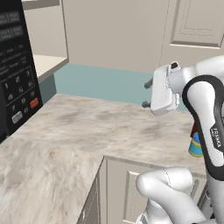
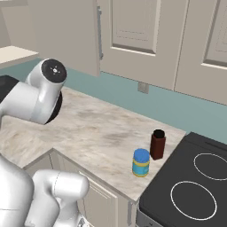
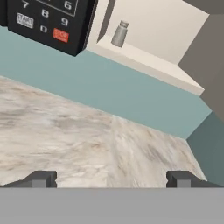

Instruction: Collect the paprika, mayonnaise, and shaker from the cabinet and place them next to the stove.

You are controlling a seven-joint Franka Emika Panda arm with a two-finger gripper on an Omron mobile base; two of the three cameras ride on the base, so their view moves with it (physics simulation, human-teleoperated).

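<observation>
Beige marble, veined grey, made up the table [image 2: 97,128] under the arm, and we noted a teal backsplash [image 1: 100,83] running along the wall behind it. In the right base view the mayonnaise [image 2: 141,162] stood upright near the front edge of the table, blue lid up, with the paprika [image 2: 157,144] upright just beside it, a little farther back and closer to the wall. Both sat just left of the stove [image 2: 190,186], whose black top showed two white ring burners; neither jar touched it as far as we could tell. In the left base view we caught most of a blue and yellow jar beside the arm's dark joint, the mayonnaise again. The shaker [image 3: 119,33] we found in the hand view, upright on the pale shelf of the cabinet [image 3: 148,61], near the shelf's front lip and close beside the black microwave [image 3: 48,19] with its keypad. The fingers [image 1: 147,93] hung in the air above the table, pointing toward the microwave side, well apart from the shaker. They stood spread wide, the two dark tips far apart at the bottom of the hand view, and nothing lay between them. Panelled beige cabinet doors [image 2: 133,26] hung on the wall above the backsplash. Below the table edge we saw beige lower cabinet fronts [image 1: 118,192].
</observation>
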